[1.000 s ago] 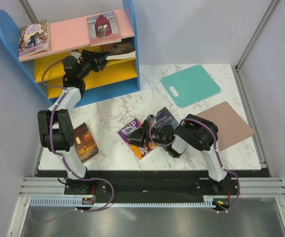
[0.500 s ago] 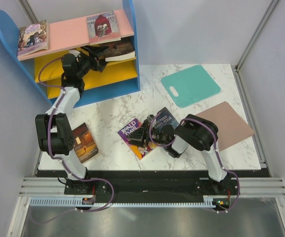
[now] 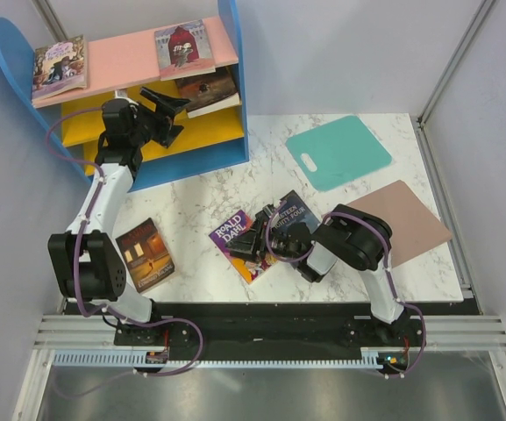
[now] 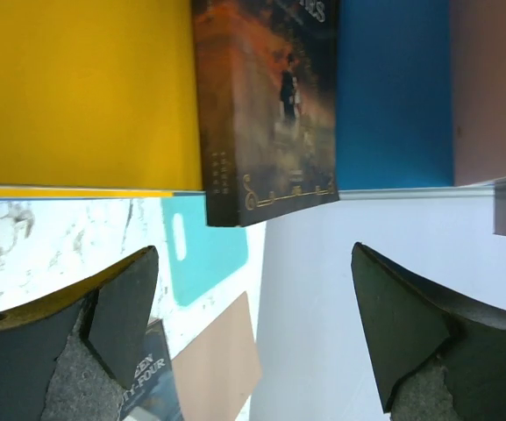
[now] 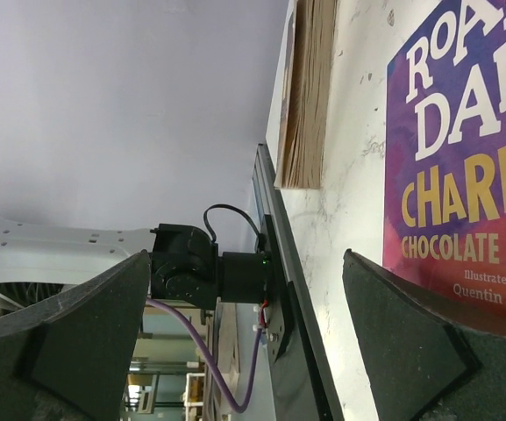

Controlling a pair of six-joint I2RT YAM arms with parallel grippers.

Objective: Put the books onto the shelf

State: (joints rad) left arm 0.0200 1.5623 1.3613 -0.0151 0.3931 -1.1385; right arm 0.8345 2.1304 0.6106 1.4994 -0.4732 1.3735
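1. The left gripper stands wide open and empty just in front of the shelf. Its fingers are clear of the dark book, which lies flat on a yellow board
2. That book's near corner juts past the board's front edge. I judge the best retreat is a straight pull-back along the fingers' own line with no sideways swing, or a pad may clip the corner and drag the book off
3. A purple-toned book and a dark red one lie face-up on the pink top board. Three wait on the table: the brown-orange book by the left arm, and the Roald Dahl paperback and navy Nineteen Eighty-Four mid-table
4. The right gripper hovers low over the Roald Dahl cover, jaws spread fully, holding nothing
5. A thin book lying flat on a hard top offers little to pinch, so it is probably wisest to work one finger under a free edge before closing
6. The covers look like glossy card, and the brown-orange book shows pale, rough page edges in the right wrist view. The shelf boards are smooth and flat-coloured, the tabletop is marble-patterned and slick, and the finger pads are dark wedges with a gritty grey face
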